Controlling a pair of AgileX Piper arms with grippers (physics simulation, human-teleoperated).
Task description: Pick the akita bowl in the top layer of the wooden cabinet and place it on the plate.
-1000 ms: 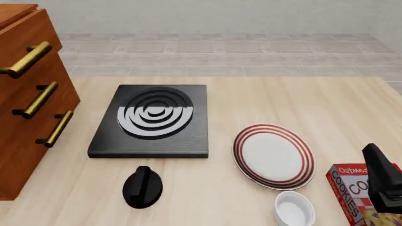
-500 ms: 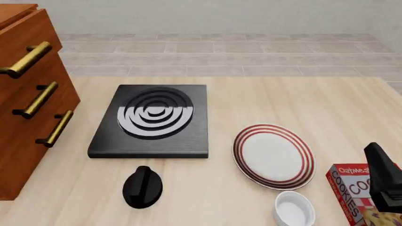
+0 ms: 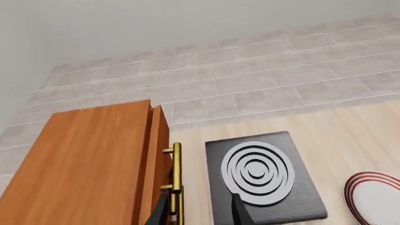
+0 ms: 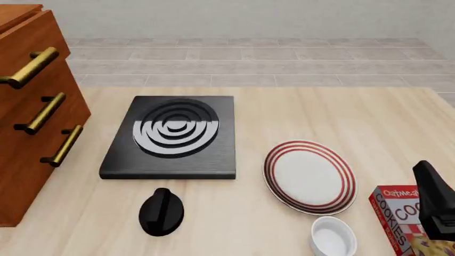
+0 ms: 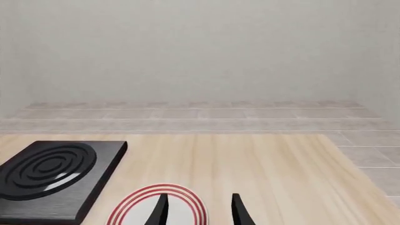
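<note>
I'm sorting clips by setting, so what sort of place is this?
Probably a simulated kitchen counter: a black stove with ring burners, a red-rimmed plate, and a cookie box sit on a pale wood table beside a wooden cabinet, with tiled floor behind.

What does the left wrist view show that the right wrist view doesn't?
Only the left wrist view shows the wooden cabinet, seen from above, with its brass handles and the open left gripper near them. Only the right wrist view shows the open right gripper to the right of the plate. Both show the black stove, the plate's red-ringed rim, the table and tiled floor. Neither shows the akita bowl.
</note>
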